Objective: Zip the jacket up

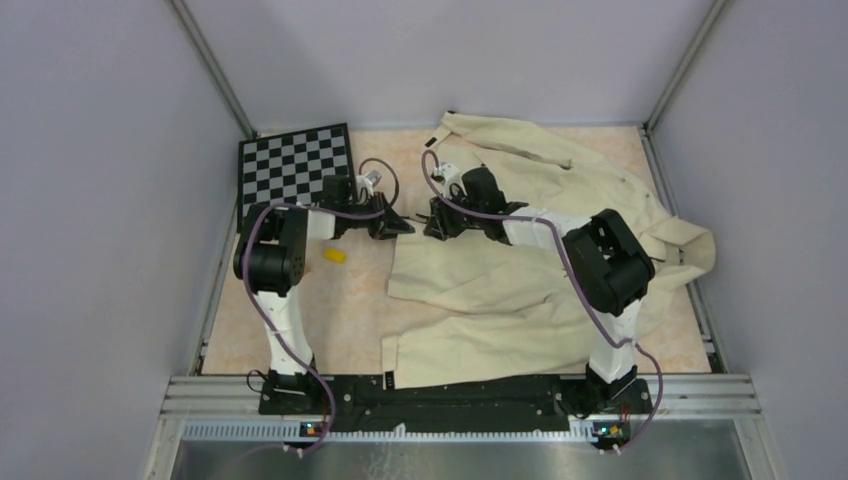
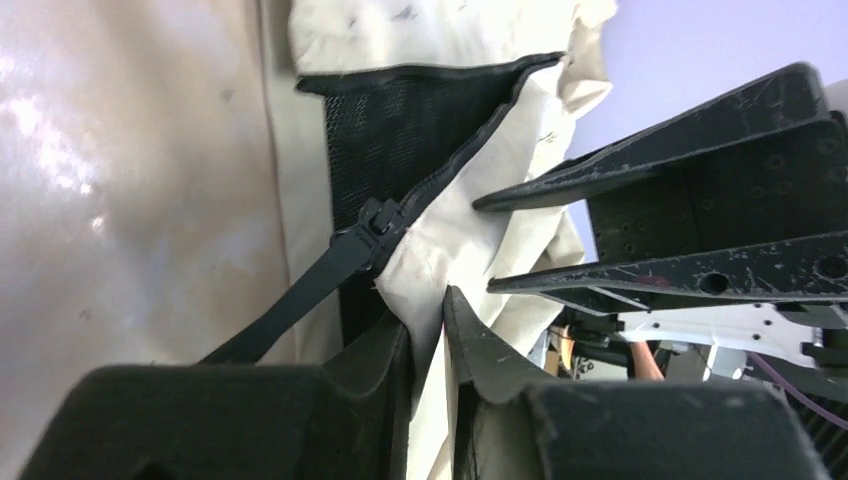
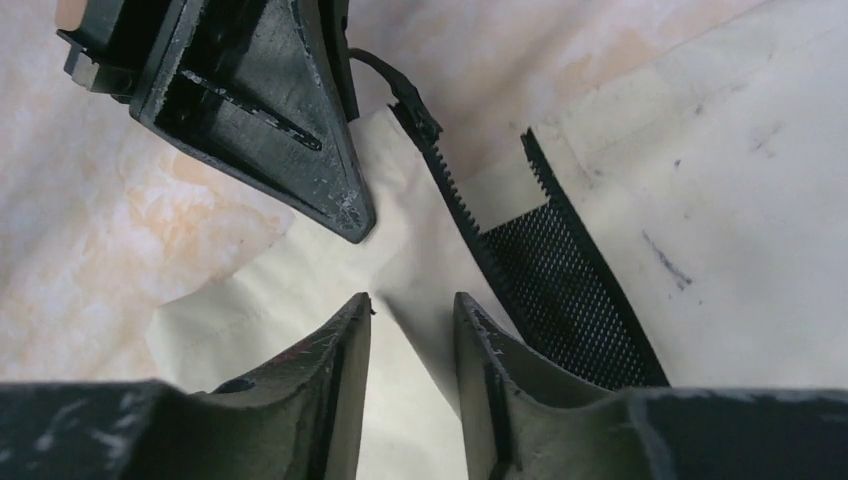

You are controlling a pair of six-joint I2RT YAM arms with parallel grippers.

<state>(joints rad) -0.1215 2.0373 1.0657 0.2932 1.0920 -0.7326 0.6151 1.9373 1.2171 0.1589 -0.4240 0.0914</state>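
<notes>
The cream jacket (image 1: pixel 540 280) lies spread over the right half of the table. Its left corner lies between both grippers. My left gripper (image 1: pixel 398 226) is shut on a fold of cream cloth (image 2: pixel 445 250) just beside the zipper slider (image 2: pixel 378 222), which has a long black pull strap (image 2: pixel 300 300). In the left wrist view the jaws (image 2: pixel 430 305) pinch the cloth tight. My right gripper (image 1: pixel 432 222) faces it, open, its fingertips (image 3: pixel 410 305) apart over the cloth beside the zipper teeth (image 3: pixel 450 190) and black mesh lining (image 3: pixel 560 280). The zipper is parted here.
A checkerboard (image 1: pixel 295 165) lies at the back left. A small yellow object (image 1: pixel 334 255) sits on the tabletop left of the jacket. Metal rails edge the table, with purple walls around. The right arm reaches across the jacket.
</notes>
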